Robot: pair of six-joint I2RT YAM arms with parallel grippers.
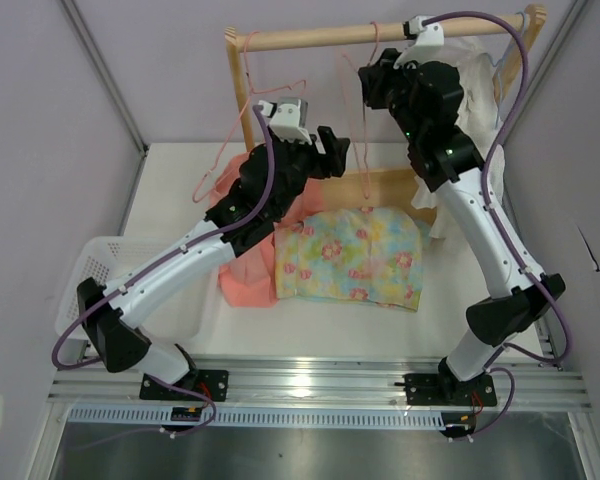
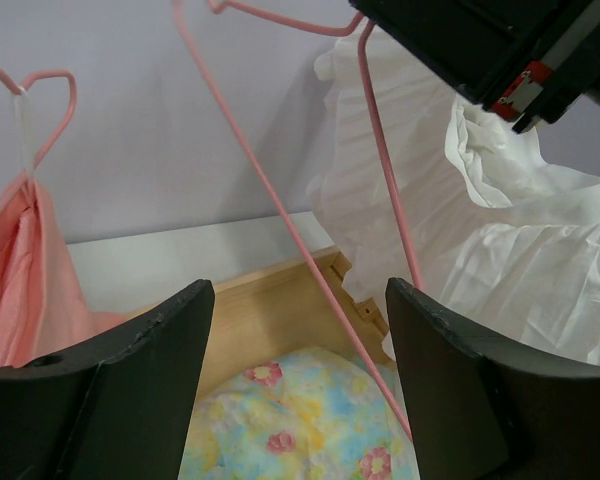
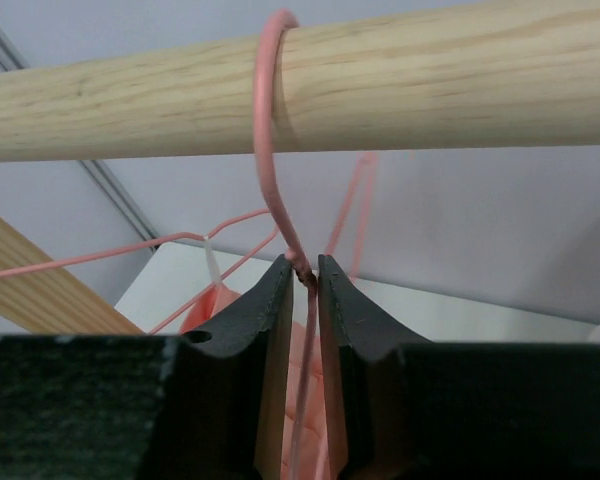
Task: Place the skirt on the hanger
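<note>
The floral skirt (image 1: 350, 255) lies flat on the table below the wooden rack; it also shows in the left wrist view (image 2: 300, 420). The thin pink hanger (image 1: 362, 150) hangs by its hook from the wooden rod (image 1: 310, 38). My right gripper (image 1: 365, 75) is shut on the hanger's neck just under the rod (image 3: 430, 85), with the hook (image 3: 270, 120) over it and the gripper (image 3: 305, 268) pinching the wire. My left gripper (image 1: 337, 152) is open and empty, held above the skirt beside the hanger's wires (image 2: 280, 205); its jaws (image 2: 300, 295) stand wide apart.
A salmon garment (image 1: 245, 270) on another pink hanger (image 1: 242, 95) sits at the left, partly under my left arm. A white ruffled garment (image 1: 475, 85) hangs at the right of the rack. A white basket (image 1: 100, 270) stands at the table's left edge.
</note>
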